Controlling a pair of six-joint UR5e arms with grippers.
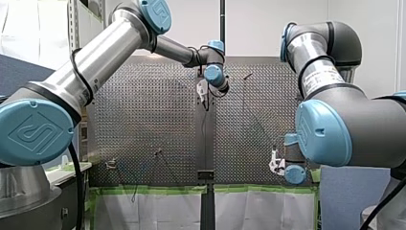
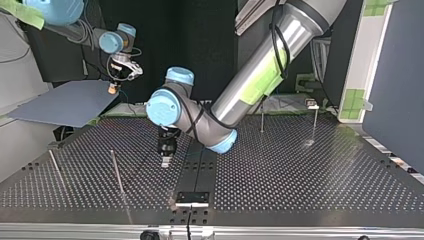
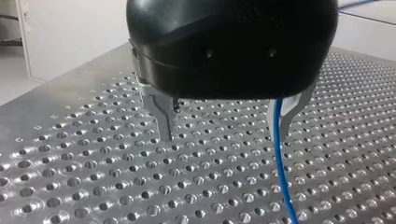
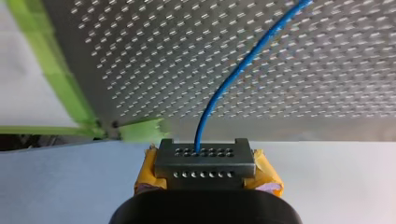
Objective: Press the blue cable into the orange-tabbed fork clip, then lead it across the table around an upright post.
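Perforated table [image 3: 84,158] is spreading beneath the blue cable [image 4: 236,74], which is running from the right gripper [image 4: 204,154], its yellow-padded jaws clamping it, at the front view's near right. The cable is passing just beside one finger [image 3: 293,108] of the left gripper [image 3: 223,136], whose jaws are standing wide apart, holding nothing.
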